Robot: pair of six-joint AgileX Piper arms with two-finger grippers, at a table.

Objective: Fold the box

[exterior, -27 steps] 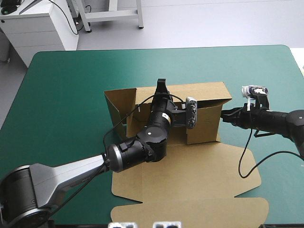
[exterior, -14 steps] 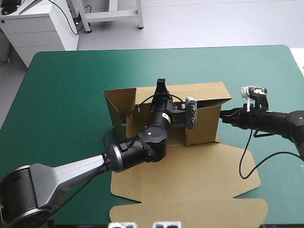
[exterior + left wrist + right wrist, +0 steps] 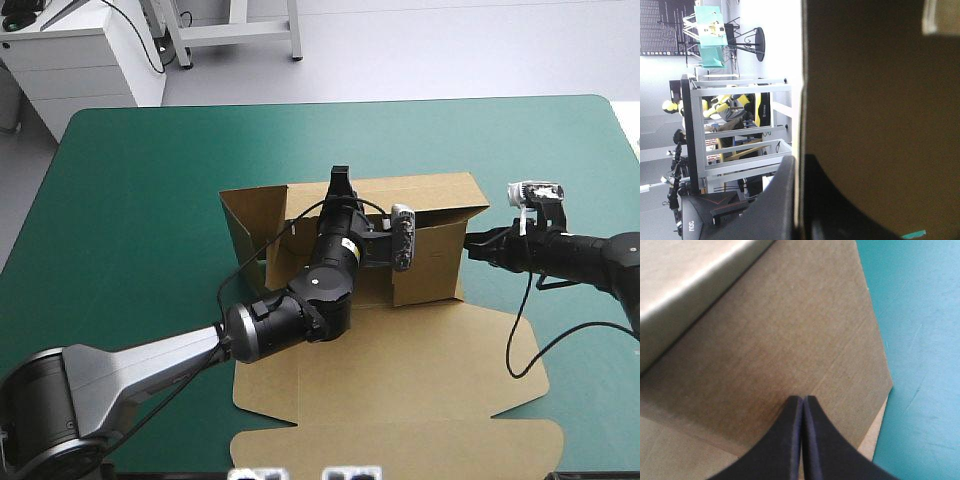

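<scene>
The brown box (image 3: 430,255) stands mid-table with its walls raised and its lid (image 3: 400,370) lying flat toward the near edge. My left arm reaches over the box's inside, and my left gripper (image 3: 340,178) sits at the top of the far wall. In the left wrist view, the left gripper (image 3: 801,159) is shut on that wall (image 3: 880,110), one black finger on each side of the board's edge. My right gripper (image 3: 470,243) is shut, its tip against the outside of the box's right wall. In the right wrist view, the right gripper (image 3: 803,399) meets that brown wall (image 3: 790,340).
A side flap (image 3: 250,220) of the box stands out at the far left corner. The teal-green cover (image 3: 140,200) stretches wide to the left, far side and right of the box, and it shows beside the right wall (image 3: 920,340).
</scene>
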